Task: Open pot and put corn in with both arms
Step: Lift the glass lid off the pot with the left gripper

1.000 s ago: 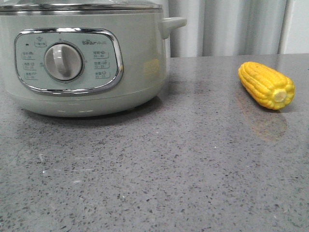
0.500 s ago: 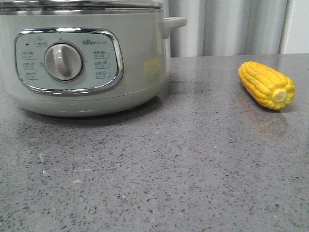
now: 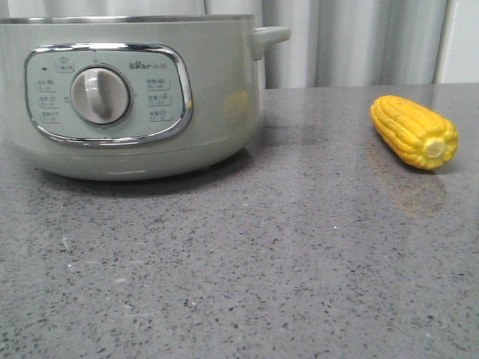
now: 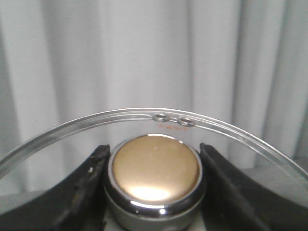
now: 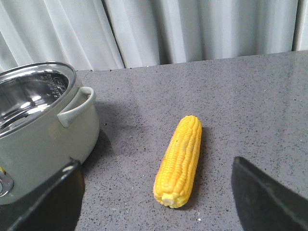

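One pot (image 3: 135,105) stands on the grey speckled desk (image 3: 262,262), its left side cut off in the front view; the right wrist view shows its steel inside bare. One glass lid (image 4: 159,118) is held clear of it, only its rim arc visible, with the left claw (image 4: 153,173) clamped on the lid's gold knob (image 4: 155,166). One corn (image 3: 414,132) lies on the desk, well apart from the pot. The right claw (image 5: 154,202) hangs spread wide above the cob, touching nothing.
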Tool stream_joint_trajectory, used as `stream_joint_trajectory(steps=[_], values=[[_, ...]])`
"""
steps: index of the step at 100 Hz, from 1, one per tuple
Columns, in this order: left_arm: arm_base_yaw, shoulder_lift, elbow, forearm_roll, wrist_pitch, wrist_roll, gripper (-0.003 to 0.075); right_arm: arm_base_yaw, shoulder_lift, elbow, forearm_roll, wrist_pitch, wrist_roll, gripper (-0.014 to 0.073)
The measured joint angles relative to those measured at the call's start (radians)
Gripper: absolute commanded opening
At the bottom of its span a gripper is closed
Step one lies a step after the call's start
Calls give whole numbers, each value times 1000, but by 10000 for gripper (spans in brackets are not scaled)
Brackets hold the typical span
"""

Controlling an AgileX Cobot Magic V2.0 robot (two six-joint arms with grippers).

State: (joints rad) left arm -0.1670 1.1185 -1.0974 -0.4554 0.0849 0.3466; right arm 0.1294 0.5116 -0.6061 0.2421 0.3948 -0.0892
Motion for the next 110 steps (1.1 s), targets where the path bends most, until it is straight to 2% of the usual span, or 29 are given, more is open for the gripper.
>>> stream_joint_trajectory(steps=[14,31,46,65,83,110], values=[[160,-59,71,7,55,2,94,0,0,0,0,0,0,545],[257,-80,207,9,68,2,94,0,0,0,0,0,0,545],[265,-80,349,-5,19,-10,94,0,0,0,-2,0,0,545],[265,-91,487,-22,-215,-20,94,0,0,0,-8,0,0,545],[268,-84,601,-34,-262,-3,94,0,0,0,-8,0,0,545],[268,-27,637,-43,-325,-1,94,0,14,-1,-8,0,0,545]])
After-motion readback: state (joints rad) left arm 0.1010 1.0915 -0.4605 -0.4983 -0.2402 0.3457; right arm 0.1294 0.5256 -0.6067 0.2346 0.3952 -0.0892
